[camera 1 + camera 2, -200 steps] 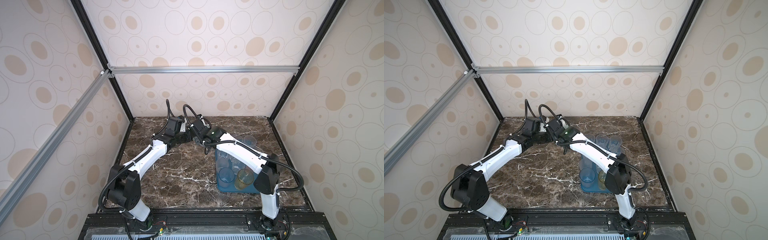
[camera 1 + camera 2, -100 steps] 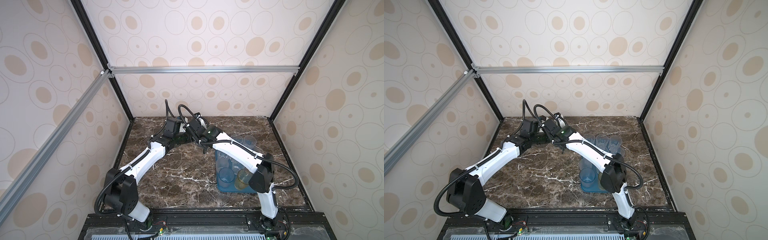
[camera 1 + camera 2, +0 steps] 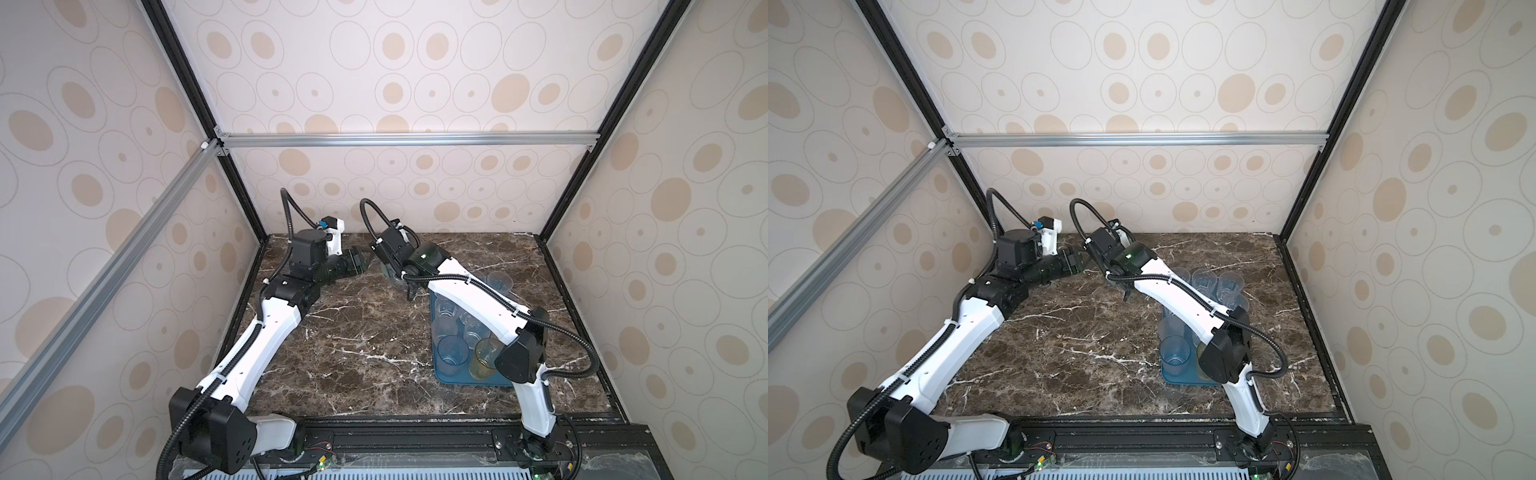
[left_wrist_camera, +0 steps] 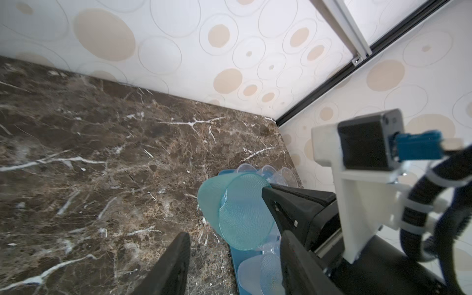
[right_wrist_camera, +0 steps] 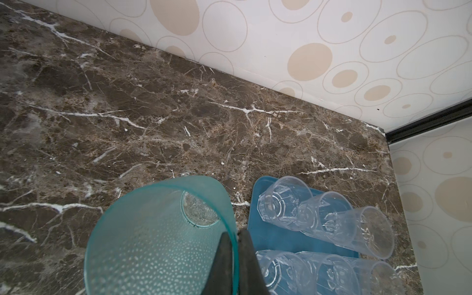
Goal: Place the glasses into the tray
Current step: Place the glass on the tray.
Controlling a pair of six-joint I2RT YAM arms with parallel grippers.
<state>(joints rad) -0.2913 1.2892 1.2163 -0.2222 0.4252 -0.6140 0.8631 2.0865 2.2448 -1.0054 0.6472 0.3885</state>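
Observation:
A teal-blue glass [image 5: 158,240] hangs above the marble, with my right gripper [image 5: 236,233] shut on its rim, one finger inside and one outside. In the left wrist view the same glass [image 4: 237,209] shows mouth-first between the spread fingers of my open left gripper [image 4: 235,233], which do not touch it. In both top views the two grippers meet at the back of the table, left [image 3: 365,259] and right [image 3: 1115,276]. The tray [image 5: 278,237] lies just beside the held glass. Several clear glasses [image 5: 281,201], a blue one [image 3: 451,353] and an amber one [image 3: 482,361] stand in it.
The tray [image 3: 442,376] sits on the right half of the dark marble table [image 3: 357,345]. My right arm [image 3: 478,307] stretches over the tray and hides part of it. Patterned walls and black frame posts [image 3: 552,216] close in the back and sides.
My left gripper has opened and let go of the teal-blue glass, drawing back a little. My right gripper has shut on the glass's rim.

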